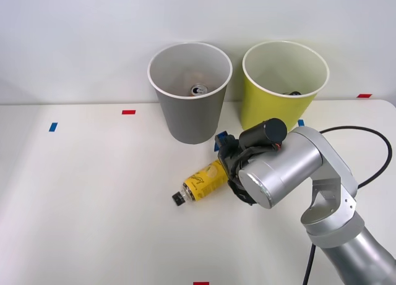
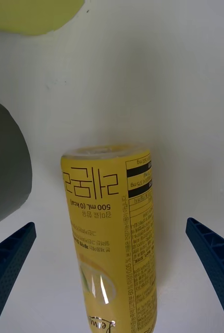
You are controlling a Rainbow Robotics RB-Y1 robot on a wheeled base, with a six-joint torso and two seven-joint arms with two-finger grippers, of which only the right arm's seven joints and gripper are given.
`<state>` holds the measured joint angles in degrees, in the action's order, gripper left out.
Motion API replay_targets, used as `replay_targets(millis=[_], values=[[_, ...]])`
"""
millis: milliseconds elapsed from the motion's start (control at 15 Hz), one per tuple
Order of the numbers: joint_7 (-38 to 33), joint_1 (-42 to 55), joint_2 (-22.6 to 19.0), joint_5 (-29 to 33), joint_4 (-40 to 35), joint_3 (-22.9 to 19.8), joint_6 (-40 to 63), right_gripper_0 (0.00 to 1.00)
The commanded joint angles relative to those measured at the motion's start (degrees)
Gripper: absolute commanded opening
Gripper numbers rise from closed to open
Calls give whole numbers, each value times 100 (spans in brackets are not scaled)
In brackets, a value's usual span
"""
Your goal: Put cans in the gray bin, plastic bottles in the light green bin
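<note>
A plastic bottle (image 1: 203, 181) with a bright yellow label and black cap lies on its side on the white table, cap toward the front left. My right gripper (image 1: 224, 154) hovers over its base end, open, with the blue fingers (image 2: 213, 260) spread well apart on either side of the bottle (image 2: 112, 239) and not touching it. Behind it stands the gray bin (image 1: 190, 93) with a silver-topped can (image 1: 198, 89) lying at its bottom. The light green bin (image 1: 281, 87) stands to the right, with a dark-capped object (image 1: 293, 94) just showing inside.
Small red and blue tape marks (image 1: 129, 112) dot the table. A black cable (image 1: 365, 133) loops behind my arm at the right. Open table surface lies to the left and front of the bottle.
</note>
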<state>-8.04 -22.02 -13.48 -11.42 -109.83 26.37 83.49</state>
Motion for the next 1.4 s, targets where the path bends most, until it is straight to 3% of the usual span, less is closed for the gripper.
replay_targets(millis=[67,467,1067,1133,1267,1333,1400], values=[[74,-136,162,219,357,-1,0,100],[162,-171,470,694,727,-80,-17,100],[329,-163,610,878,990,-133,-149,100],[628,-163,619,896,981,-124,-158,85],[1041,-163,628,948,990,-124,-158,41],[1235,-145,672,984,981,-124,-158,10],[1366,-145,681,1019,990,-124,-158,4]])
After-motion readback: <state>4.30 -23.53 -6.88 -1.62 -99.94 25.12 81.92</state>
